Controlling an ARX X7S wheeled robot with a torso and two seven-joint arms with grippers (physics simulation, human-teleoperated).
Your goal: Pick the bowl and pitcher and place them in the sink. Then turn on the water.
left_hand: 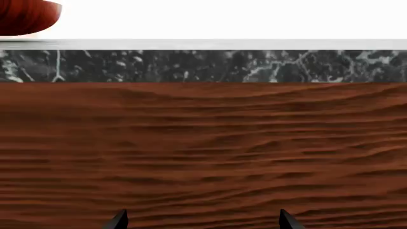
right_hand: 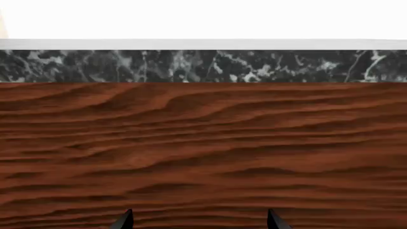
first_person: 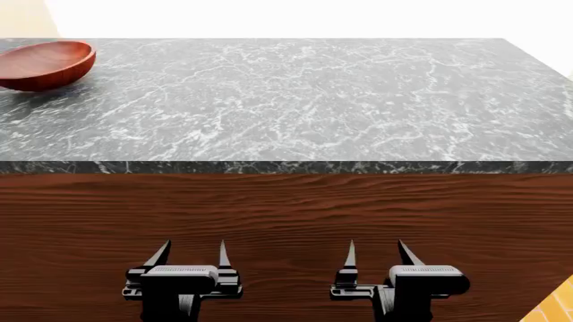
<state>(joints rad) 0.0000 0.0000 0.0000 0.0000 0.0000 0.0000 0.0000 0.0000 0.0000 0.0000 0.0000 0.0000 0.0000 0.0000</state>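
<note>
Marbled black-and-white bench (first_person: 296, 100) over a wood-grain cabinet front (first_person: 286, 221). Bowl (first_person: 43, 64) at the far left of the top. No pitcher or sink in view. Left gripper (first_person: 190, 255) and right gripper (first_person: 374, 253) low, jaws apart, empty. Step in hand judged the opening approach; next, raising and reaching left for the bowl.

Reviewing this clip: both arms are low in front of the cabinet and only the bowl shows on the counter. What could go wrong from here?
1. Both claws, left and right, sit open below the counter's stone edge; raising them straight up may clip it.
2. The bowl lies far left, cut by the head view's edge, so a reach there is poorly seen.
3. Pitcher and sink are out of view; the robot must likely reposition.
</note>
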